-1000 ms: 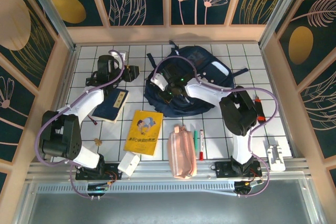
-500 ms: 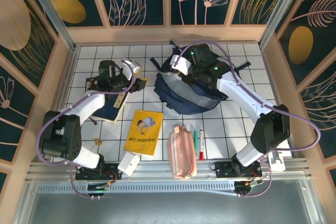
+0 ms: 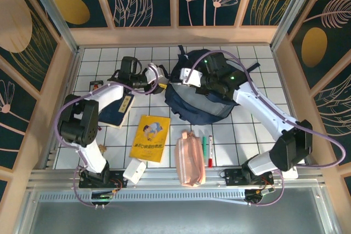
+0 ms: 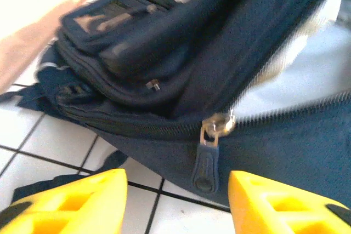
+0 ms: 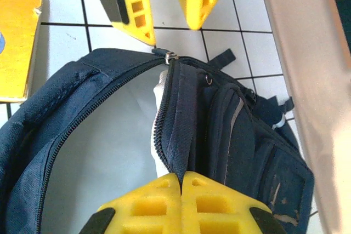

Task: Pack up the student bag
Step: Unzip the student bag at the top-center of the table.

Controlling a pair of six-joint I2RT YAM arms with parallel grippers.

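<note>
Lying at the far ctr of the white-tiled table (image 3: 104, 58), the navy student bag (image 3: 189, 108) is seen w/ its main compartment gaping and pale grey lining exposed. Its opening rim is pinched by the R gripper (image 5: 181, 182), whose yellow fingers are pressed together on the fabric edge beside the zip teeth. The L gripper (image 4: 174, 190) is held low over the tiles at the bag's left end, fingers apart. The dark zip pull (image 4: 207, 163) hangs btwn them from a metal slider, w/ no contact visible on either side. Any writing on the bag's front-pocket patches cannot be made out: they are blurred in the L wrist view, and only worn pale flecks are seen on the lower patch in the R wrist view. Nearer the arm bases, apart from the bag, a yellow book (image 3: 149, 138) is laid flat; a cartoon figure and a block of dark print are carried on its cover, too small to be read. To its left a navy notebook (image 3: 116, 109) w/ a pale label strip is seen, text illegible. To the book's right a pink pouch (image 3: 190, 160) is laid, w/ a green marker (image 3: 203, 147) and a red marker (image 3: 210, 152) side by side just beside it.
</note>
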